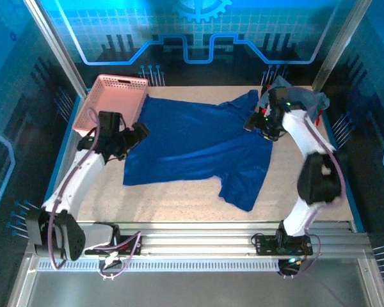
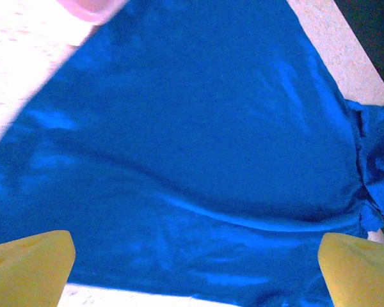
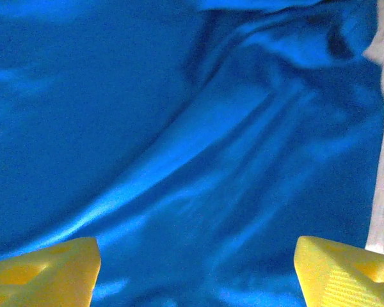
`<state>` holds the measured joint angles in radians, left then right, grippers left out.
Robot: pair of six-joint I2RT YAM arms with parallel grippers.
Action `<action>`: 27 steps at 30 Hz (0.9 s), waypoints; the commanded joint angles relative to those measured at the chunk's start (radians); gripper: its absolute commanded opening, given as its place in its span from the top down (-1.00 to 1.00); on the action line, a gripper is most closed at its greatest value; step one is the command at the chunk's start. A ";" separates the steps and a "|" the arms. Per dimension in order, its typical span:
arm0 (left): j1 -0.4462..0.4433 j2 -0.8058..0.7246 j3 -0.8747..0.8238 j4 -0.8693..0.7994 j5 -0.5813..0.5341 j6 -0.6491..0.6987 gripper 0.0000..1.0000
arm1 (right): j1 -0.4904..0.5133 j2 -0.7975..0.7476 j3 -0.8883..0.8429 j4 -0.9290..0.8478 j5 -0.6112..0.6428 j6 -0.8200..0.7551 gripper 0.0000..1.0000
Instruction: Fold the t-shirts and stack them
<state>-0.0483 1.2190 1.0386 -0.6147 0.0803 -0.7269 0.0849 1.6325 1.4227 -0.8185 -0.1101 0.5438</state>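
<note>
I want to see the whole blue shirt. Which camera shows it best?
The top view: the blue shirt lies spread out there, with nearly its whole outline and a sleeve visible. Both wrist views show close-up patches of its wrinkled cloth.

Top camera looks down; wrist cameras closely share the blue shirt [image 1: 198, 144].

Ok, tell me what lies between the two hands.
The blue shirt, spread on the table, covers the stretch from the left hand to the right hand; the top view shows it.
</note>
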 commanded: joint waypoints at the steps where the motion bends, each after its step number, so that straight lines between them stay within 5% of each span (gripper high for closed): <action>1: 0.075 -0.024 -0.075 -0.201 0.025 0.086 -0.97 | 0.029 -0.244 -0.179 -0.086 -0.137 0.075 -0.64; 5: 0.134 0.004 -0.157 -0.191 0.055 0.134 -0.93 | 0.083 -0.507 -0.383 -0.182 -0.140 0.140 -0.64; 12: 0.170 0.101 -0.285 -0.070 0.069 0.126 -0.71 | 0.107 -0.731 -0.695 -0.190 -0.187 0.230 -0.60; 21: 0.189 0.215 -0.340 0.047 0.064 0.095 -0.45 | 0.115 -0.706 -0.846 -0.087 -0.190 0.238 -0.56; 27: 0.200 0.282 -0.350 0.166 0.075 0.051 0.00 | 0.117 -0.649 -0.862 -0.038 -0.207 0.230 -0.51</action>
<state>0.1478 1.4578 0.7094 -0.5781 0.1276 -0.6510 0.1852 0.9668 0.5720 -0.8864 -0.2913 0.7704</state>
